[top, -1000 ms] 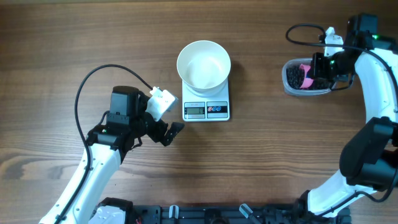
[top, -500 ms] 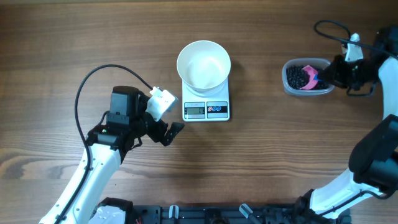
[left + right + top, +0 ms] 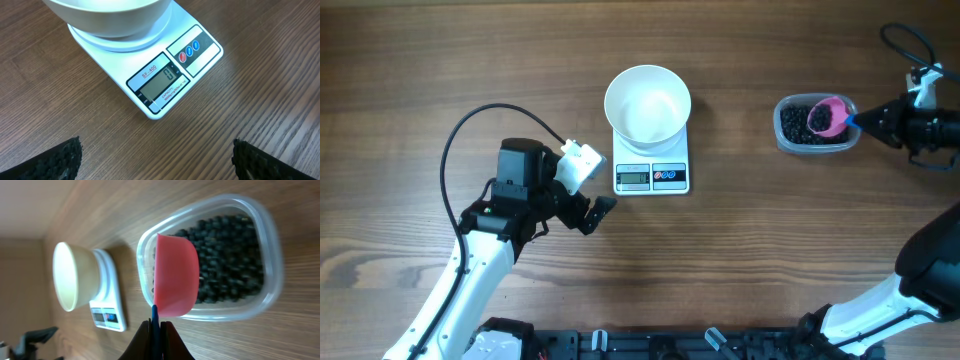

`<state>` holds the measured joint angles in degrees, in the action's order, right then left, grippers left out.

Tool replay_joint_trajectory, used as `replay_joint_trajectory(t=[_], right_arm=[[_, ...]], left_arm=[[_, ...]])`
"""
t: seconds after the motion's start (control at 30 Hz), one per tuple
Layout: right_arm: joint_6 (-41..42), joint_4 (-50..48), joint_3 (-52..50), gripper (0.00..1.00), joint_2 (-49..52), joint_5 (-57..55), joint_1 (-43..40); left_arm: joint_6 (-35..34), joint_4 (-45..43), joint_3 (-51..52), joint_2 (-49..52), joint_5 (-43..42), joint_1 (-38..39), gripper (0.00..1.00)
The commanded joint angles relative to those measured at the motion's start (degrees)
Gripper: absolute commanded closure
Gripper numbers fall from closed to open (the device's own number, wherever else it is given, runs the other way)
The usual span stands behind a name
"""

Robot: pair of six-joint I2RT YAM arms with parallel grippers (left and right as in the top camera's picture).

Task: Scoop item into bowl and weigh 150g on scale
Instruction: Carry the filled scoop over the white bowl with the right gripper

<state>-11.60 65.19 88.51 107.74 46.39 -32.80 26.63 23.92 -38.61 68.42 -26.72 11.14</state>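
Moved: right gripper (image 3: 863, 121) swung to the tub's (image 3: 815, 149) 3 o'clock, clamped on the pink scoop's (image 3: 830, 116) handle.
Left gripper (image 3: 593, 214): spread wide, empty.
Beads (image 3: 797, 125): loose, rolling; carry scoop level.

White bowl (image 3: 616, 92), black beads (image 3: 796, 126), pink scoop (image 3: 829, 116)

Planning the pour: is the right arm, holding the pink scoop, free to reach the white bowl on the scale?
Probably yes. Only bare table lies between the tub and the bowl; the left gripper sits left of the scale, off that path.
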Motion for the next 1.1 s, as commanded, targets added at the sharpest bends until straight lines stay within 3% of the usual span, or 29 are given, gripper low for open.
replay_joint_trajectory(t=[0.0,0.27,0.5,0.9,1.07], right_arm=[[-3.7,1.4,-0.5,0.96,0.7,9.7,0.0],[-8.1,9.5,-0.5,0.96,0.7,20.9,1.2],[-5.7,9.9,-0.5,0.96,0.7,22.8,10.3],[22.1,-15.3,-0.4,0.96,0.3,17.9,33.2],[25.4,-18.4,1.4,0.96,-0.7,7.6,39.1]], left_arm=[[-0.3,-0.2,0.4,0.1,-0.9,-0.2,0.00],[-0.3,-0.2,0.4,0.1,-0.9,-0.2,0.00],[-0.3,-0.2,0.4,0.1,-0.9,-0.2,0.00],[-0.3,-0.2,0.4,0.1,-0.9,-0.2,0.00],[-0.3,-0.2,0.4,0.1,-0.9,-0.2,0.00]])
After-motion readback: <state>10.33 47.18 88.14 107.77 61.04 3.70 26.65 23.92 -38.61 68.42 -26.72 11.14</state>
